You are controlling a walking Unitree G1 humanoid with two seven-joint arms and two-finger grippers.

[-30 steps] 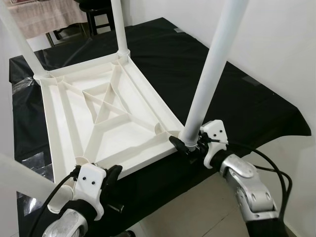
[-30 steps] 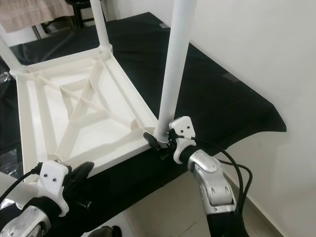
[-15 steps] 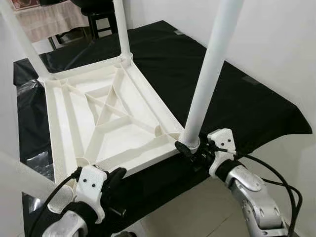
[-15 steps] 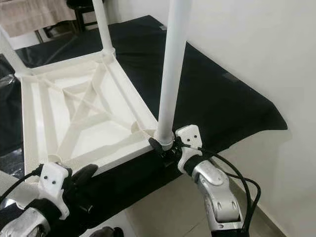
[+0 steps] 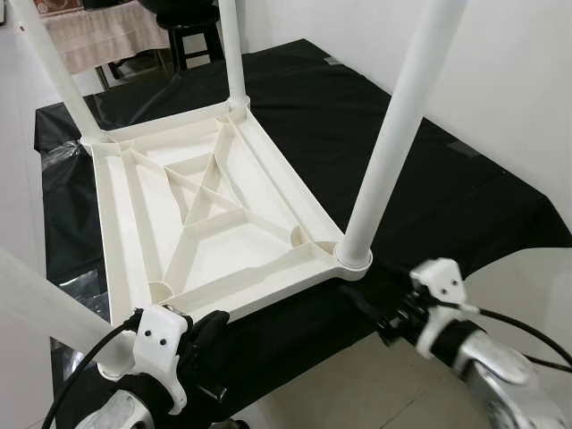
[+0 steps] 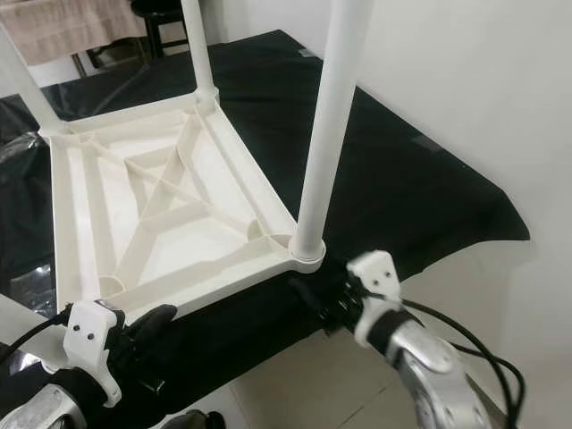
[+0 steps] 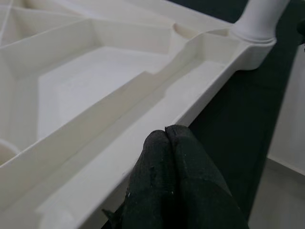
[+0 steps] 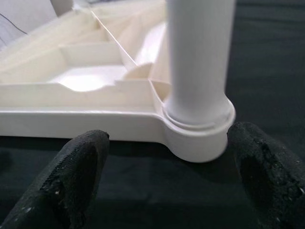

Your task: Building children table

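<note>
The white plastic children table lies upside down on the black-covered surface, its legs standing up. The right claw, earlier gripping the near leg, has let go and is now spread wide just before it. The left claw is closed by the table's edge.

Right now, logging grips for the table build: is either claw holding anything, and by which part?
Nothing is held. The right claw is open, apart from the leg socket; the left claw is shut on nothing beside the tabletop rim.
</note>
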